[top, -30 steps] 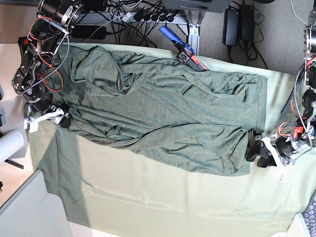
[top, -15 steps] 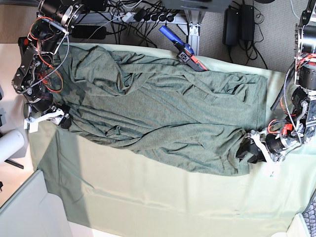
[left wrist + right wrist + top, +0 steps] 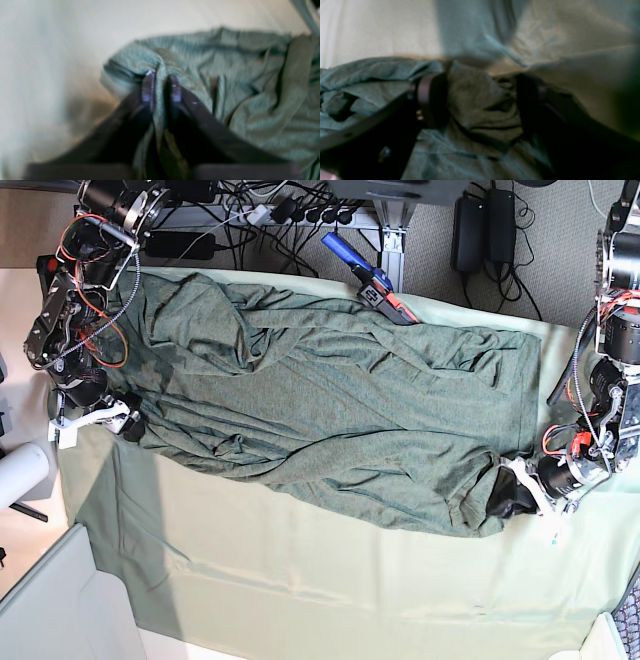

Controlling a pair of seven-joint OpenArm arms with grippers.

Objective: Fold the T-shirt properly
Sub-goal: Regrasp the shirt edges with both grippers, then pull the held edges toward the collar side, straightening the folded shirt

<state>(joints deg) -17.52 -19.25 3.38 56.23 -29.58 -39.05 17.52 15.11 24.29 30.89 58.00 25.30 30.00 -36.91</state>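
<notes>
So the T-shirt [image 3: 330, 420] lies rumpled across the middle of the mint sheet [image 3: 300, 580]. Left gripper [image 3: 161, 86], at about 4 o'clock, has clamped a pinch of hem; right gripper [image 3: 480, 100], at 9, is spread wide over a bunched edge, gripping nothing. I'd close the right one fully before lifting, then raise both evenly.

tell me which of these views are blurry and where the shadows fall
Left wrist view: soft all over, the pale sheet smeared, the left claw pinching the T-shirt blurred too, only the folds at right read more clearly. Right wrist view: dim and blurred, the right claw nearly black against shaded fabric. Base view: sharp and evenly lit, with a darker shadow band across the sheet's near-left part.
</notes>
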